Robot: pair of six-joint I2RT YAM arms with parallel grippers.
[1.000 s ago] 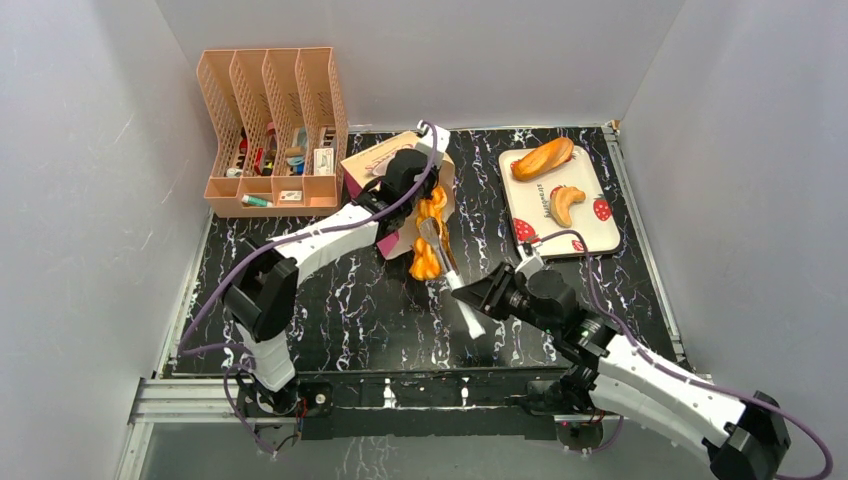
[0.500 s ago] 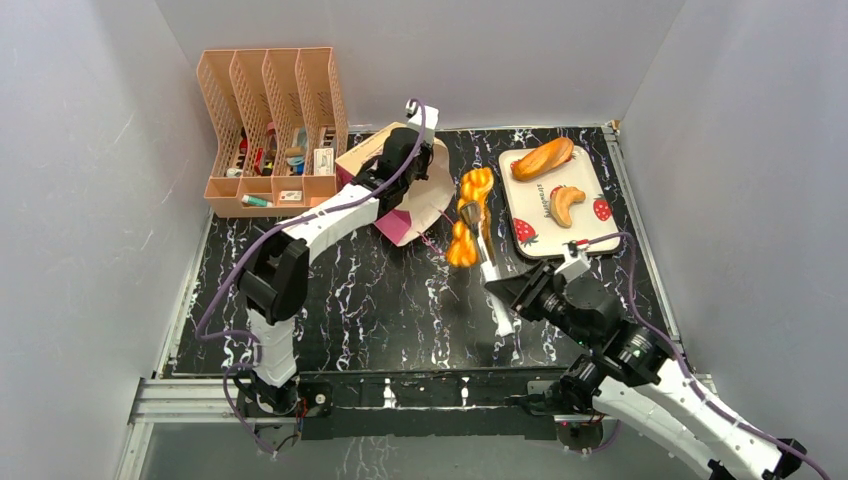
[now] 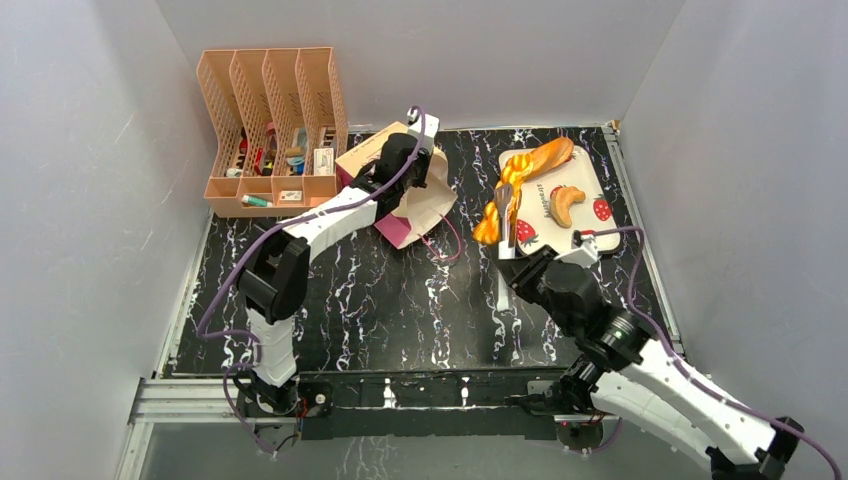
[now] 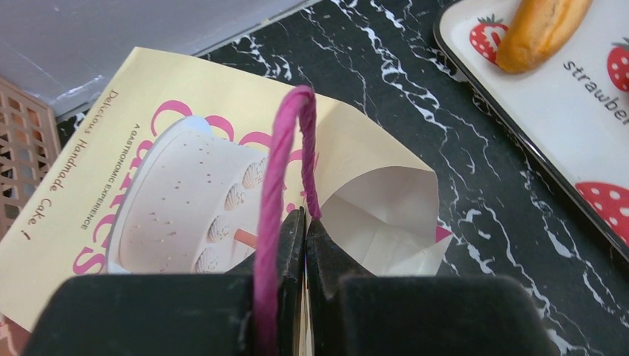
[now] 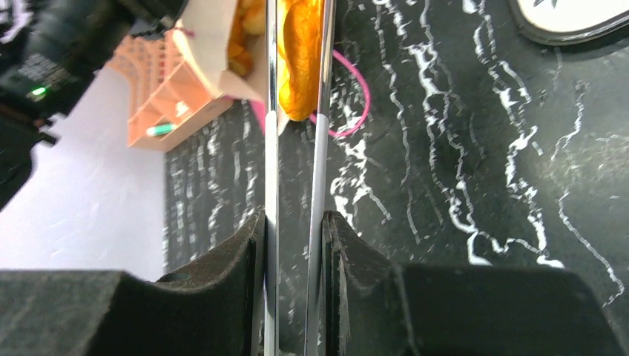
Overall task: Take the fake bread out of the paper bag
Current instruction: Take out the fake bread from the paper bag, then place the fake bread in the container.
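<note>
The paper bag [image 3: 425, 205] lies tilted at the back middle of the table, its mouth facing right; the left wrist view shows its tan face [image 4: 185, 178] and pink handle [image 4: 285, 141]. My left gripper [image 3: 415, 165] is shut on the bag's upper edge [image 4: 305, 222]. My right gripper [image 3: 522, 268] is shut on metal tongs [image 5: 271, 148]. The tongs pinch a twisted orange fake bread [image 3: 500, 200], held in the air over the tray's left edge, outside the bag. The bread shows between the tong blades in the right wrist view [image 5: 300, 52].
A white strawberry tray [image 3: 600, 235] at the back right holds a baguette [image 3: 545, 157] and a croissant [image 3: 566, 203]. A peach file rack [image 3: 270, 130] with small items stands at the back left. A loose pink handle loop [image 3: 447, 245] lies on the black marbled table.
My right arm has carried the tongs and bread from the bag's mouth to the right, up to the tray's left edge. My left gripper lowered the bag's edge a little and keeps hold.
</note>
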